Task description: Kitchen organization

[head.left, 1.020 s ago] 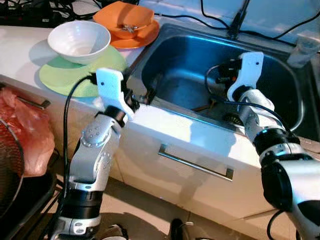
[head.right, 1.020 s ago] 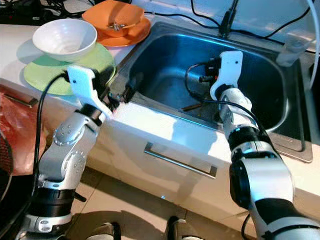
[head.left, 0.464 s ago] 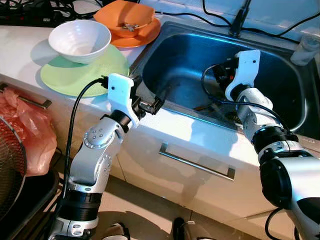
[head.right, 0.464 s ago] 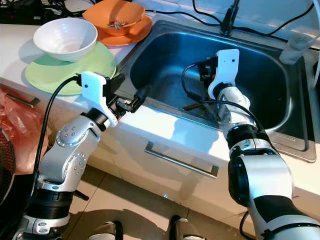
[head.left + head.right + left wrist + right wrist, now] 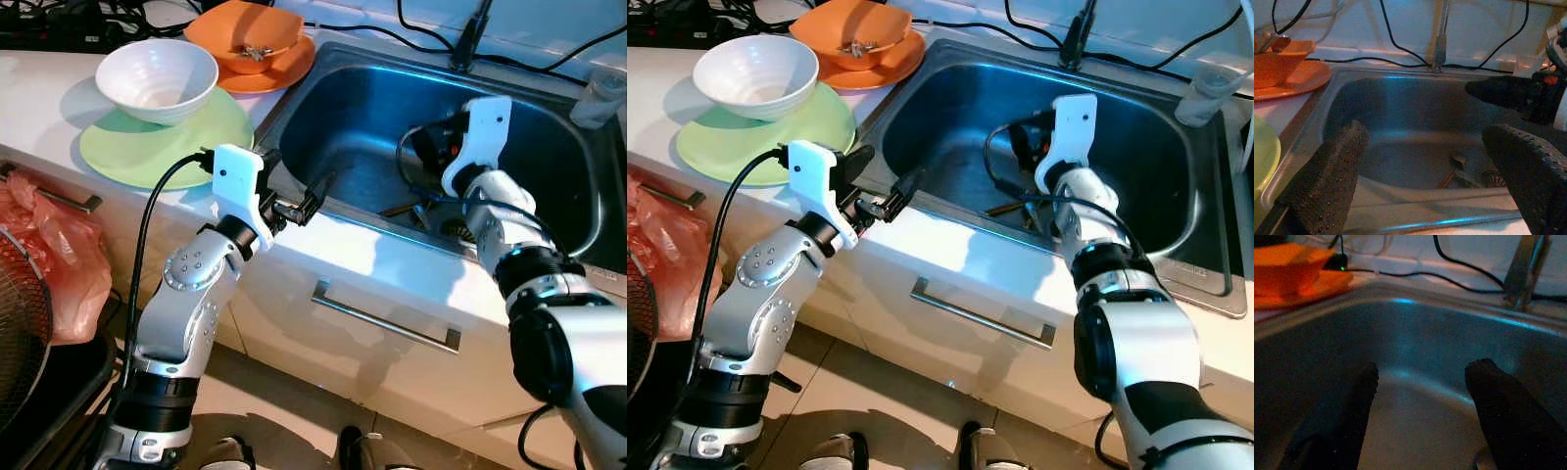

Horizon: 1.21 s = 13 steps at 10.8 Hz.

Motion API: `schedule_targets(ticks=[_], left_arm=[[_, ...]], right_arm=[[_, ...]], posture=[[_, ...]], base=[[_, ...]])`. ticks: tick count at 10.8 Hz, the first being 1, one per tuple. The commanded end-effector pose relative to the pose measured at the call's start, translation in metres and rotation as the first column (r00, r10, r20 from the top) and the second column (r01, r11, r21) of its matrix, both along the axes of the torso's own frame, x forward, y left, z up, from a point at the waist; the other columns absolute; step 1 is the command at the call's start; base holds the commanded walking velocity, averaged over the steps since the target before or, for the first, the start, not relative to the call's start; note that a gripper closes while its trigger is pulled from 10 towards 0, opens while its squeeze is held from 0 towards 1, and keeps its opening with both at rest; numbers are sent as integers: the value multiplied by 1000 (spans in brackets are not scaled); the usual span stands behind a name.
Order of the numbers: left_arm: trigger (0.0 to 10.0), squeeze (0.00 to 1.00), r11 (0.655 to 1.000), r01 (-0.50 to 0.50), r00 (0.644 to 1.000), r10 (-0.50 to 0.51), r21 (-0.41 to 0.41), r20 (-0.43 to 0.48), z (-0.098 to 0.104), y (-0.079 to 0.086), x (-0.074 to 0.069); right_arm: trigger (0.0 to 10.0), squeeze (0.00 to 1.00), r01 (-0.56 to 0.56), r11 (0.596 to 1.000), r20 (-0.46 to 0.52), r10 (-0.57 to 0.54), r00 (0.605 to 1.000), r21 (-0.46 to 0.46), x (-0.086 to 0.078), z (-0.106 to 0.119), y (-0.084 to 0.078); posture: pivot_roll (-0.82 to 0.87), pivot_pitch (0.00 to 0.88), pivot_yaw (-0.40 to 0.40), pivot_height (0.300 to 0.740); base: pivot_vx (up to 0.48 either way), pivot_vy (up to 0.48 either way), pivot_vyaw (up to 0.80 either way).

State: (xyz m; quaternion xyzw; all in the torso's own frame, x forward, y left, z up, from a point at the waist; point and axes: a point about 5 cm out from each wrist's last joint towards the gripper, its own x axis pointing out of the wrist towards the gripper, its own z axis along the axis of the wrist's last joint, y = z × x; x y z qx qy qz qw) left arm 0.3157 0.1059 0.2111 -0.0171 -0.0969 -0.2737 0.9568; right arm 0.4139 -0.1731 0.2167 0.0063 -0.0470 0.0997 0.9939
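Note:
The steel sink [image 5: 353, 108] is set in the white counter, with a few utensils [image 5: 404, 208] lying on its floor near the drain. My left gripper [image 5: 296, 184] hovers at the sink's front left rim, fingers [image 5: 1332, 176] open and empty, pointing into the basin. Inside the sink, my right gripper [image 5: 423, 149] is high above the sink floor, also open with nothing between its fingers [image 5: 1498, 411]. On the counter to the left, a white bowl [image 5: 157, 78] rests on a green plate [image 5: 137, 152]. Behind it an orange bowl [image 5: 245, 34] sits on an orange plate [image 5: 286, 70].
The faucet [image 5: 470, 34] and black cables run along the back of the sink. A clear glass [image 5: 600, 93] stands at the sink's right back corner. A drawer handle [image 5: 382, 318] is below the counter edge. A red bag [image 5: 59, 264] and wire basket [image 5: 15, 333] are lower left.
My left gripper has shifted slightly at the sink's front left rim. The right gripper has stayed inside the sink, barely shifting.

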Motion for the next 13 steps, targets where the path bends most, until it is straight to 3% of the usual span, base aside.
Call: schedule_targets(ticks=[1,3,5,6,7,8,11,13], left_arm=[[10000,0,999,-39,999,39,0,23,6,5,4],[10000,0,991,-131,991,132,-29,30,11,21,12],[10000,0,983,-181,982,183,-36,43,16,32,17],[10000,0,969,-246,968,247,-36,34,15,42,21],[10000,0,959,-280,959,282,-34,40,15,47,23],[10000,0,931,-363,927,364,-27,94,24,60,26],[10000,0,873,-487,864,478,19,157,42,94,40],[10000,0,856,-510,850,488,81,197,53,104,50]], right_arm=[[10000,1000,-26,999,35,27,999,-24,4,19,10],[10000,1000,-105,993,113,110,987,-50,8,52,34],[10000,1000,-152,987,146,159,976,-56,7,65,48],[10000,847,-163,984,135,171,976,-70,7,70,54],[10000,675,-165,984,127,171,977,-60,7,70,56],[10000,525,-180,983,107,183,977,-38,4,57,57],[10000,522,-229,973,90,226,970,27,-11,30,60],[10000,522,-245,967,70,241,968,67,-25,16,61]], posture=[[40,154,-14,740],[38,150,-7,740],[37,147,-2,740],[32,144,-1,740],[31,141,-4,740],[33,140,-8,740],[22,139,5,740],[11,141,15,740]], base=[[0,0,0],[0,0,0],[0,0,0],[0,0,0],[0,0,0],[0,0,0],[0,0,0],[0,0,0]])
